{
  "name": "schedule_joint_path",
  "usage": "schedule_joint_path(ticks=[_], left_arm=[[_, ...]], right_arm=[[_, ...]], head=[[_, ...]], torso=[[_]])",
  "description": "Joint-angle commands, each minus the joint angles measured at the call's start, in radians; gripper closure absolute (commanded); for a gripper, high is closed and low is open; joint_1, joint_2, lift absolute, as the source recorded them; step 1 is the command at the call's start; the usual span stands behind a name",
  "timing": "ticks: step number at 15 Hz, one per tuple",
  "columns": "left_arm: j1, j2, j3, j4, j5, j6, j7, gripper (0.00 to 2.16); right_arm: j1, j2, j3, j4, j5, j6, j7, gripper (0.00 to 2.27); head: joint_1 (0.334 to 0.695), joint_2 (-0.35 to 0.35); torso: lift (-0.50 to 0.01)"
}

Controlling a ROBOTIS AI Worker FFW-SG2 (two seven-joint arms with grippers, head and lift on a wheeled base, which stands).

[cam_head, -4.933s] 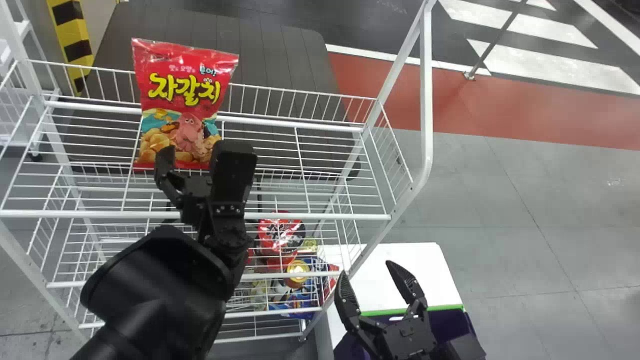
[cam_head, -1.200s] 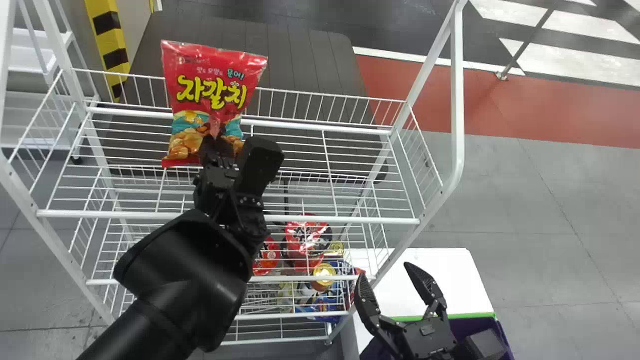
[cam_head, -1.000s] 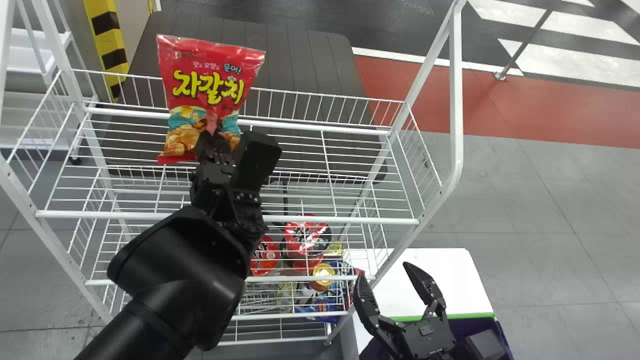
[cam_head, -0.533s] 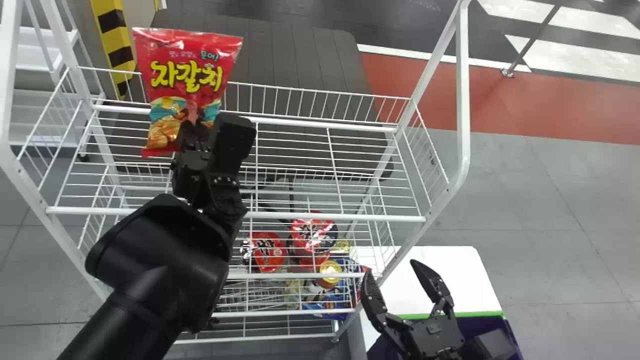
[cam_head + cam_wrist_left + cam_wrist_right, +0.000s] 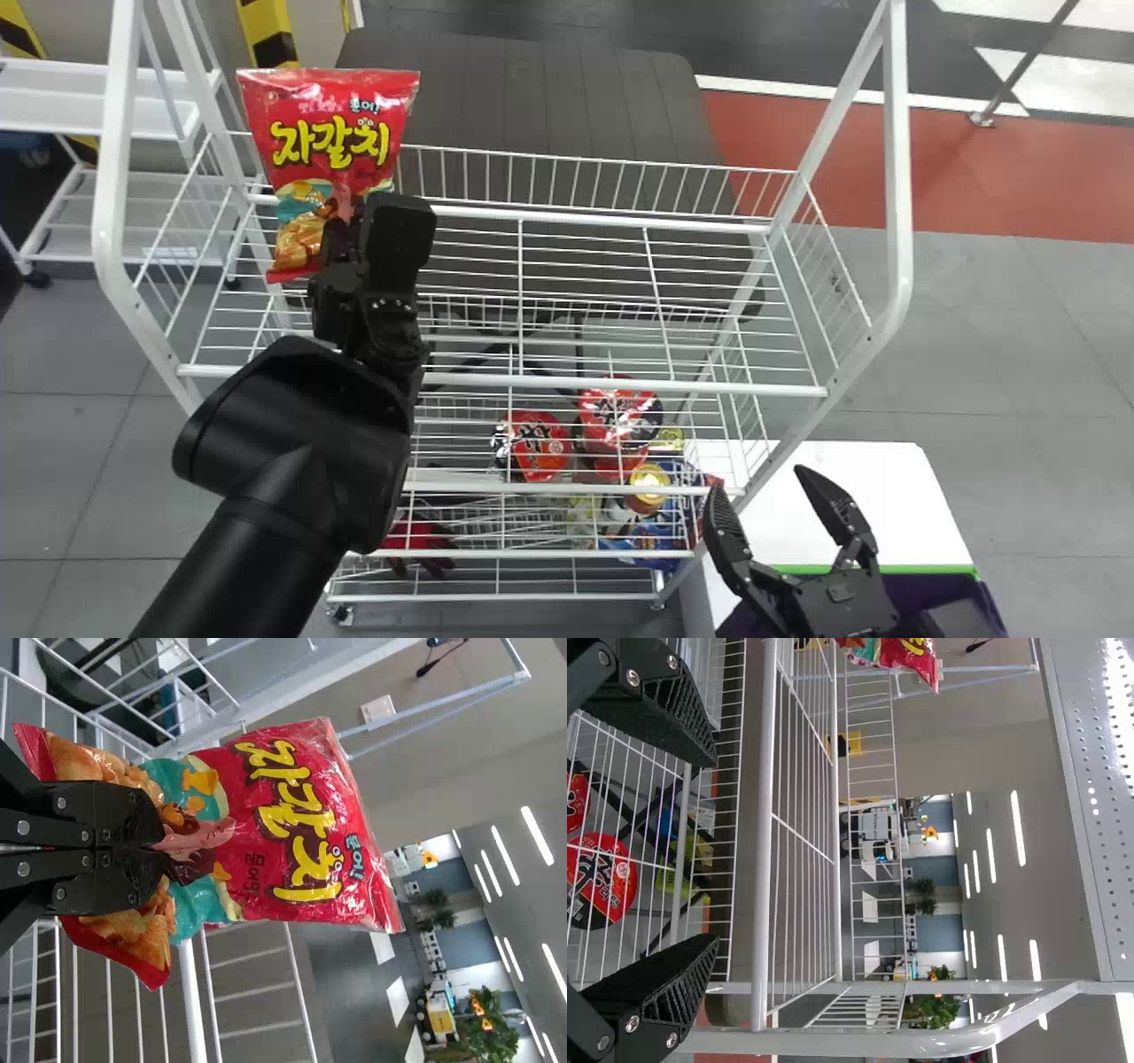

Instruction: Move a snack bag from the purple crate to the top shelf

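Left arm: black, rising from the bottom edge at lower left, its left gripper (image 5: 344, 232) toward the upper left of the frame, fingers clenched on the lower middle of the snack bag.
Right gripper: at lower right (image 5: 761, 483), released, its two fingers spread well apart and holding nothing.
Snack bag: red, upright, printed side out (image 5: 332, 133), seen at upper left over the left part of the top shelf (image 5: 532, 382) (whether it touches the wire, the views cannot tell).
Top shelf: white wire, spanning the middle of the frame.
Purple crate: lower right corner (image 5: 921, 585), green along its rim, just beside the white table (image 5: 886, 478).
Lower shelves: two red round packs (image 5: 539, 446) (image 5: 620, 416) and a gold-lidded container (image 5: 648, 487), below center.
White cart: left edge (image 5: 89, 97), behind the rack.
Dark slatted surface: top center (image 5: 549, 97), beyond the rack.
Red floor band: upper right (image 5: 1063, 177).
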Motion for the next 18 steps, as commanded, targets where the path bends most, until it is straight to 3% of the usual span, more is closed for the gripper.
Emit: schedule_joint_path(ticks=[1, 8, 18], left_arm=[[-0.009, -0.007, 0.018, 0.037, -0.005, -0.053, -0.008, 1.35], [-0.029, -0.007, 0.039, 0.096, -0.045, -0.108, -0.054, 1.35], [-0.021, 0.005, 0.071, 0.127, -0.065, -0.136, -0.055, 1.35]], right_arm=[[0.0, 0.0, 0.0, 0.0, 0.0, 0.0, 0.0, 0.13], [0.002, 0.0, -0.003, 0.003, -0.003, -0.009, 0.0, 0.13], [-0.005, 0.001, -0.003, 0.014, -0.005, -0.009, 0.002, 0.14]], head=[[0.695, -0.109], [0.695, -0.098], [0.695, -0.075]], torso=[[0.0], [0.0], [0.0]])
